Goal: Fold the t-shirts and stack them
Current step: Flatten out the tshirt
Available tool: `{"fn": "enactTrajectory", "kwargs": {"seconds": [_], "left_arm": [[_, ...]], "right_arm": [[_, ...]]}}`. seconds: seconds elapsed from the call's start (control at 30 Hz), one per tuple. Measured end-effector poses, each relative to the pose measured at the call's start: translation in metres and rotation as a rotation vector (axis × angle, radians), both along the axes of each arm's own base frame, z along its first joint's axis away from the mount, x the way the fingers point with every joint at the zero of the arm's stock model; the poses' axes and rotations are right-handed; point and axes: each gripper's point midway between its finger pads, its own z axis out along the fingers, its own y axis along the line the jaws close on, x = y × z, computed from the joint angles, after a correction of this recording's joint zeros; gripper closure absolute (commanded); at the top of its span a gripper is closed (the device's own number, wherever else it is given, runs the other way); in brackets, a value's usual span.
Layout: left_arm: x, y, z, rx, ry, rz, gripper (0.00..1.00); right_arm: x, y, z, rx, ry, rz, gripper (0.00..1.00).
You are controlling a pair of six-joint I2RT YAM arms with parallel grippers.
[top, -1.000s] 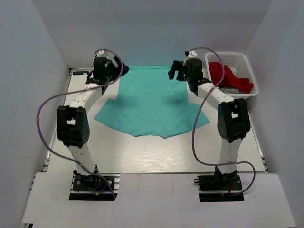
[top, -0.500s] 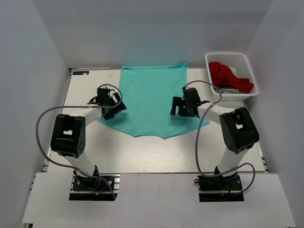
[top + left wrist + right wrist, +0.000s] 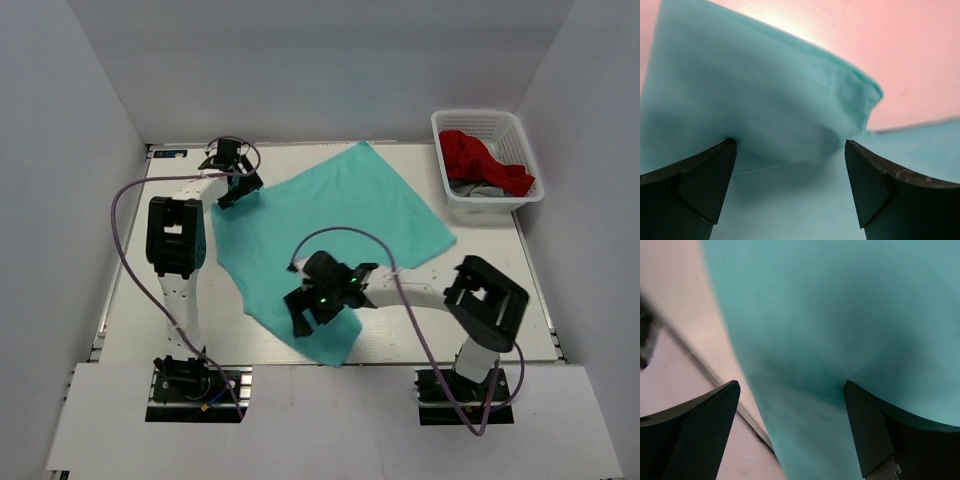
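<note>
Two t-shirts in all: one teal-green t-shirt point(image 3: 340, 215) and one red t-shirt point(image 3: 478, 160). Two grippers, one white lattice basket point(image 3: 478, 119), one table point(image 3: 235, 335). As for the teal-green t-shirt: lies spread out on the table, turned on a slant, one corner toward the basket at the far right, another near the front edge, mostly flat with a few soft folds. At its far left corner, the left gripper point(image 3: 234, 190), jaws spread wide. In the left wrist view, both dark fingers point(image 3: 695, 185) set well apart with a doubled hem of the teal cloth bulging between them, not pinched; cannot tell whether the fingertips touch the cloth. Over the near corner, the right gripper point(image 3: 316, 314), low above the shirt, jaws likewise wide apart. In the right wrist view, teal cloth filling the gap between the fingers point(image 3: 695, 430), with the pale table and its edge to one side; nothing clamped, and contact with the cloth cannot be told. In the basket, at the far right corner of the table: the red t-shirt, crumpled in a heap and draped toward the right rim, on top of a grey piece of cloth point(image 3: 478, 188) showing at the front wall. Basket well apart from both grippers and near the teal-green t-shirt's far right corner.
</note>
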Motion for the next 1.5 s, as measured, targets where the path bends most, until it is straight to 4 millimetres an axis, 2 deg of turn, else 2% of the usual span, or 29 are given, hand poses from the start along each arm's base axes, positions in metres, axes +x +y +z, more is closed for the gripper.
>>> {"fn": "enactTrajectory", "kwargs": {"seconds": [0.1,0.2,0.37,0.43,0.53,0.6,0.63,0.7,0.73,0.8,0.87,0.9,0.97,1.07,1.13,1.2,1.37,1.5], "left_arm": [[0.038,-0.005,0.003,0.002,-0.036,-0.026,0.00],[0.063,-0.012,0.006,-0.001,-0.066,-0.067,0.00],[0.079,-0.027,0.011,-0.032,-0.104,-0.170,0.00],[0.081,-0.033,0.016,-0.046,-0.116,-0.207,0.00],[0.081,-0.034,0.030,-0.033,-0.132,-0.231,0.00],[0.073,-0.032,0.044,-0.018,-0.142,-0.231,0.00],[0.061,-0.029,0.053,-0.010,-0.140,-0.224,0.00],[0.026,-0.022,0.069,0.000,-0.118,-0.211,0.00],[0.007,-0.019,0.084,-0.002,-0.146,-0.199,0.00],[-0.038,-0.015,0.102,-0.016,-0.166,-0.180,0.00],[-0.080,-0.012,0.108,-0.046,-0.178,-0.153,0.00],[-0.097,-0.012,0.108,-0.066,-0.195,-0.141,0.00],[-0.123,-0.015,0.093,-0.111,-0.207,-0.144,0.00],[-0.154,-0.019,0.046,-0.154,-0.108,-0.143,0.00],[-0.160,-0.020,0.019,-0.160,-0.028,-0.137,0.00],[-0.156,-0.022,0.004,-0.161,0.025,-0.133,0.00],[-0.104,-0.025,0.004,-0.164,0.014,-0.119,0.00],[-0.063,-0.019,0.003,-0.125,0.019,-0.085,0.00]], "right_arm": [[-0.036,0.042,0.004,0.040,0.024,0.203,0.10],[-0.048,0.065,0.018,0.096,0.014,0.317,0.10],[-0.029,0.095,0.063,0.231,-0.076,0.355,0.10],[-0.018,0.096,0.075,0.256,-0.116,0.332,0.10],[0.012,0.089,0.093,0.258,-0.195,0.234,0.10],[0.040,0.078,0.103,0.242,-0.245,0.130,0.10],[0.055,0.069,0.106,0.227,-0.256,0.073,0.10],[0.090,0.050,0.107,0.181,-0.283,-0.048,0.10],[0.109,0.037,0.105,0.155,-0.294,-0.116,0.10],[0.147,0.003,0.096,0.083,-0.310,-0.262,0.10],[0.181,-0.029,0.086,0.014,-0.321,-0.390,0.10],[0.199,-0.045,0.079,-0.024,-0.319,-0.449,0.10],[0.229,-0.071,0.067,-0.082,-0.307,-0.543,0.10],[0.270,-0.100,0.044,-0.142,-0.275,-0.645,0.10],[0.288,-0.117,0.029,-0.171,-0.252,-0.691,0.10],[0.294,-0.135,0.013,-0.203,-0.223,-0.727,0.10],[0.297,-0.170,-0.009,-0.235,-0.166,-0.790,0.10],[0.303,-0.178,-0.008,-0.183,-0.164,-0.806,0.10]]}}
